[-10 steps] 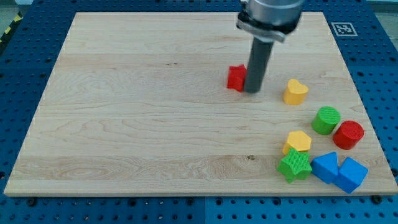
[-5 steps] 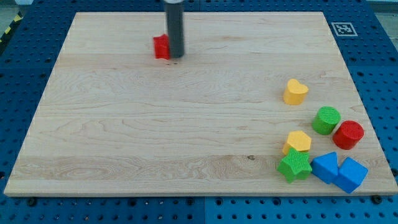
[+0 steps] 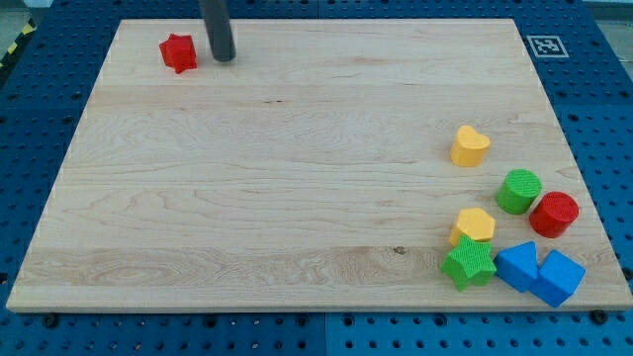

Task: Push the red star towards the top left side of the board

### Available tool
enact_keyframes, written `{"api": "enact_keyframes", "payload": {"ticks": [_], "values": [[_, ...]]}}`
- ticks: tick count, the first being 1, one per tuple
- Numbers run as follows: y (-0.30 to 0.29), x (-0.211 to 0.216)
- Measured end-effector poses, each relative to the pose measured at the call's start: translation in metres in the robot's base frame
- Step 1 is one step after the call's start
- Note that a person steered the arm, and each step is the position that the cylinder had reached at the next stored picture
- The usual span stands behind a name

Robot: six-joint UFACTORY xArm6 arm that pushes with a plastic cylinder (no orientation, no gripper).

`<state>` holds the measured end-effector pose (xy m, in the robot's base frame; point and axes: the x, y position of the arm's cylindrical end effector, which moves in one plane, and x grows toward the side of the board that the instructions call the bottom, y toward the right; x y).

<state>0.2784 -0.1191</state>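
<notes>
The bench (image 3: 297, 198) is a pale wooden board lying on a blue perforated surface (image 3: 40, 148); a small printed marker (image 3: 544, 44) sits at the board's top right corner, and a strip of yellow-and-black tape (image 3: 15, 44) shows at the view's far left; the board's grain is smooth, so I judge blocks slide easily on it; the tool is a plain dark rod with nothing that opens or closes, so it grasps nothing; my tip (image 3: 224, 58) rests just to the right of the red star (image 3: 178, 52), with a narrow strip of wood between them, so they look apart rather than touching; the red star lies close to the board's top left corner, near both the top and left edges, which reads as the task nearly or fully met; the risk from here is overshoot: a further shove leftward or upward could send the star off the edge onto the blue surface; an off-centre push could also spin it aside; well apart, at the view's lower right, cluster two blue blocks (image 3: 539, 272), a green star (image 3: 468, 263), a green cylinder (image 3: 518, 191), a red cylinder (image 3: 554, 214), a yellow heart (image 3: 470, 146) and a second yellow block (image 3: 475, 224)
</notes>
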Motion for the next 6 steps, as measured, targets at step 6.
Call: {"api": "enact_keyframes", "payload": {"ticks": [6], "values": [[-0.041,0.018]]}}
